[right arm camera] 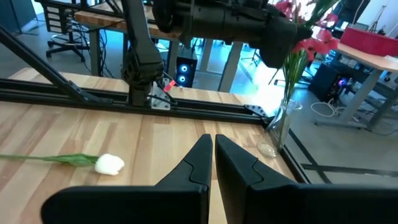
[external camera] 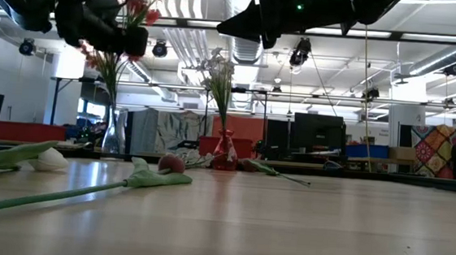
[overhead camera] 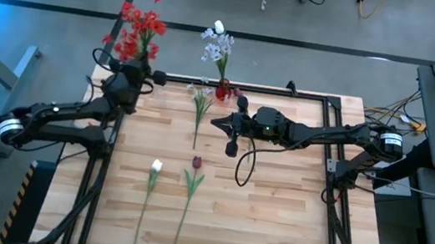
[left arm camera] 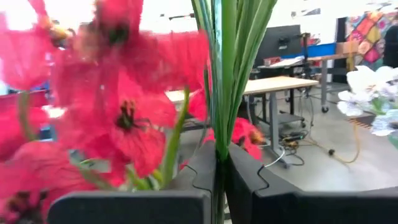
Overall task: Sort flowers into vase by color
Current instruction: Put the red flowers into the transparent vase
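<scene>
- Left gripper (overhead camera: 150,73) at the table's far left corner, fingers (left arm camera: 205,177) clamped on a bundle of green stems (left arm camera: 225,74) — red flowers (overhead camera: 139,26) fanning out past the fingertips, beyond the table (overhead camera: 273,214) edge.
- Stems upright in the low view, their lower ends in a clear vase (external camera: 114,132) directly below that gripper.
- Right gripper (overhead camera: 219,123) mid-table, pointing toward the left arm, fingers pressed together with nothing between them.
- Just beyond the right gripper, a red vase (overhead camera: 223,90) at the far edge holding white and pale-blue sprays (overhead camera: 217,44), upright.
- Beside its fingertips, a pale spray (overhead camera: 201,101) flat on the table, long axis running near to far, head toward the far edge.
- Nearer the front than the right gripper, two flowers lying roughly parallel, heads toward the far edge: white bud (overhead camera: 156,165) — dark red tulip (overhead camera: 197,163) to its right.
- Low view: tulip and bud in the foreground; desks and monitors in the room behind.
</scene>
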### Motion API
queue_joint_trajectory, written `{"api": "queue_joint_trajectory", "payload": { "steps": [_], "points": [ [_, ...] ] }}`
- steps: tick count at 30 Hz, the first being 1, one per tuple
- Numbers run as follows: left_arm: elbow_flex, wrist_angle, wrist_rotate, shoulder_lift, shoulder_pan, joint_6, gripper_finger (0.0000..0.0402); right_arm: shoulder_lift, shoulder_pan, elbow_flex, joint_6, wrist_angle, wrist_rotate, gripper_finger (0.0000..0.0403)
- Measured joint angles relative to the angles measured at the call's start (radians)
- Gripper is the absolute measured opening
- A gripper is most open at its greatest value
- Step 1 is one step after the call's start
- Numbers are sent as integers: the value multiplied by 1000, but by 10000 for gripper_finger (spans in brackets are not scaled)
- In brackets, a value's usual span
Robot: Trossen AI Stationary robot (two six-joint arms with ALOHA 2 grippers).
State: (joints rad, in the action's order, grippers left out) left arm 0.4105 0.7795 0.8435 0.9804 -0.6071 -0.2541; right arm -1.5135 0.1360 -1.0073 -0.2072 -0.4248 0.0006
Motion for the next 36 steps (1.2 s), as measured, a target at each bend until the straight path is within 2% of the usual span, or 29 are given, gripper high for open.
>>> {"api": "queue_joint_trajectory", "payload": {
  "steps": [5,20,26,30,36],
  "points": [
    [-6,109,-35,77,-8,-9,0,0,0,1,-5,0,0,12],
    [-104,666,-134,300,-35,-196,0,0,0,11,-35,1,0,12],
    [-110,735,-207,380,-77,-224,0,0,0,11,-43,1,0,12],
    [-110,791,-216,437,-105,-224,0,0,0,11,-43,0,-1,12],
    [-103,791,-261,493,-132,-224,0,0,0,11,-52,0,-2,12]
  ]
}}
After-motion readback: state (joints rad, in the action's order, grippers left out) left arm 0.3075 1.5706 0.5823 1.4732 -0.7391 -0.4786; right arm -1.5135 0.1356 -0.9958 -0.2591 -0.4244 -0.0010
